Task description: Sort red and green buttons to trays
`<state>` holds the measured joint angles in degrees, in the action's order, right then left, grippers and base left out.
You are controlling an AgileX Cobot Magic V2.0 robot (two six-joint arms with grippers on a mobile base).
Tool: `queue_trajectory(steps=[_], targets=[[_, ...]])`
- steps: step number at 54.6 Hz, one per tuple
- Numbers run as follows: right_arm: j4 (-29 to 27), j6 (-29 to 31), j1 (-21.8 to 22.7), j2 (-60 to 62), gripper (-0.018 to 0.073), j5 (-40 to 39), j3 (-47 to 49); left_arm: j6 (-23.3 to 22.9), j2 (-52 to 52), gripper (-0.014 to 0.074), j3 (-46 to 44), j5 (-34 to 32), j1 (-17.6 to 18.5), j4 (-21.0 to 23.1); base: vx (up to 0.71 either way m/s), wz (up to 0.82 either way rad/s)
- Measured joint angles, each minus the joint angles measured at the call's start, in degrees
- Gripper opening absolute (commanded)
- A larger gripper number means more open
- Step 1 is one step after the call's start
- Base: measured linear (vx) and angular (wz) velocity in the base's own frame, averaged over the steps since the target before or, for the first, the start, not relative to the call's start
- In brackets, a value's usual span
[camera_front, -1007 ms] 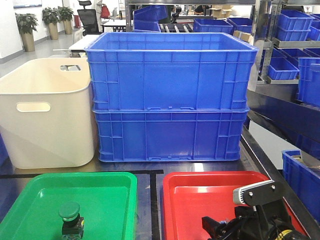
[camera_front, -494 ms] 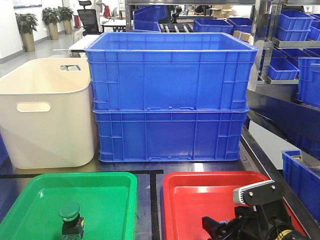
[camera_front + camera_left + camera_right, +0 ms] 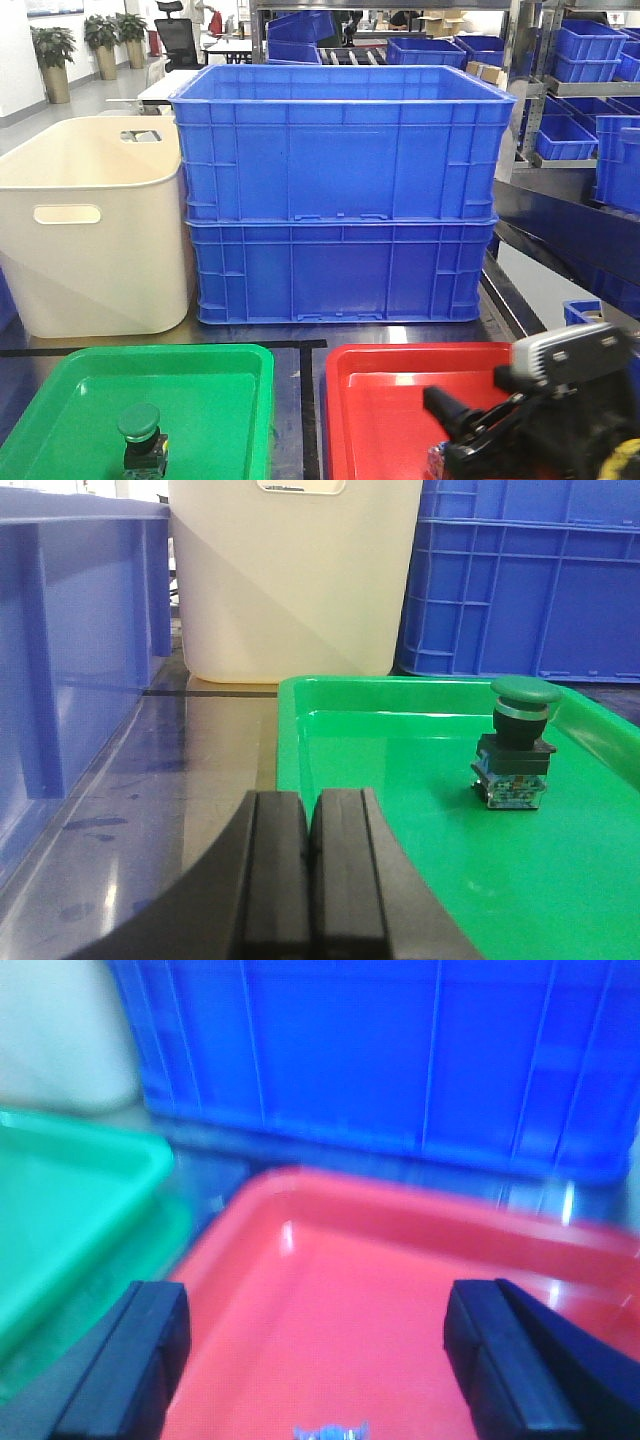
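- Your left gripper (image 3: 310,880): the two black rubber pads are pressed flat together with nothing between them. It sits low at the near left, just outside the near-left rim of the shallow glossy bright green plastic tray (image 3: 400,685).
- Your right gripper (image 3: 320,1360): jaws spread wide, nothing held, hovering over the near part of the shallow glossy bright red plastic tray (image 3: 400,1290). The wrist view is blurred.
- Between those jaws, at the bottom edge of the right wrist view, a small blue-and-grey bit (image 3: 330,1430) lies on the red tray floor. Likely the second button; too little shows to be sure.
- The small push-button switch with a round green mushroom cap on a dark blocky body (image 3: 140,436) stands upright inside the green tray, near its front.
- Handling, as a judgement: these buttons look light, rigid and hard plastic. The cap is rounded and may slip; take hold across the flat sides of the blocky body. The glossy tray floor could let it skate if nudged.
- Far behind: a cream tub with handle slots (image 3: 90,240) at left, two stacked deep blue crates (image 3: 340,190) at centre.
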<state>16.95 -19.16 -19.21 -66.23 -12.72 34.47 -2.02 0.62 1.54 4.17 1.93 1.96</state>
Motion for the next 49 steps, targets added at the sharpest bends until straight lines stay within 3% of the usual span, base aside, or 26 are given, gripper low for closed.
queue_trajectory(steps=[18, 24, 33, 49], targets=[[-1.7, 0.3, 0.0, 18.7, 0.0563, 18.5, -0.3, 0.0, 0.0, -0.0006, 0.0, 0.0, 0.0, 0.0, 0.0, 0.0], [-4.8, 3.1, 1.5, 25.9, 0.0499, 21.0, -3.9, 0.0, 0.0, -0.0006, 0.0, 0.0, 0.0, 0.0, 0.0, 0.0], [-10.2, 6.8, 6.8, 38.7, 0.0377, 15.7, -16.8, 0.0, 0.0, -0.0006, 0.0, 0.0, 0.0, 0.0, 0.0, 0.0], [-7.4, 7.4, 13.5, 60.2, 0.011, 17.5, -31.9, 0.0, 0.0, -0.0006, 0.0, 0.0, 0.0, 0.0, 0.0, 0.0]])
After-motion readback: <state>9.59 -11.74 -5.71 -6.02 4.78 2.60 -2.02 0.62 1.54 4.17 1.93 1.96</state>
